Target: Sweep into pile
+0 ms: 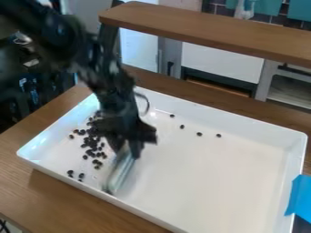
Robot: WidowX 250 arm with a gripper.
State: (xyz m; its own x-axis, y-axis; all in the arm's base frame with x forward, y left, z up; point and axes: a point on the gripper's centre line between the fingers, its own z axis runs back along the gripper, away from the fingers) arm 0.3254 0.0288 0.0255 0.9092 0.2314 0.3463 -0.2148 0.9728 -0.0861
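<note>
Tray: white, shallow, rectangular, raised walls, sits on the wood table. Contents: small dark beans, plus the lower end of the sweeper. Most beans are in the left part of the tray, on the left side of the sweeper, as a loose patch running from beside the arm down toward the near wall. Some touch, others have gaps around them. Small separate group near the near wall, between the patch and that wall. Four strays are well apart from the patch, spaced out in a rough line toward the far wall, right of the gripper. Gripper hangs over the left half of the tray, pincer closed on the sweeper, fingers on either side of its top. Sweeper is pale, long and narrow, tilted, low end close to the near wall; blurred, so contact with the tray floor can't be told. Blue tape is on the tray's right wall. Wood shelf runs above the table behind the tray.
</note>
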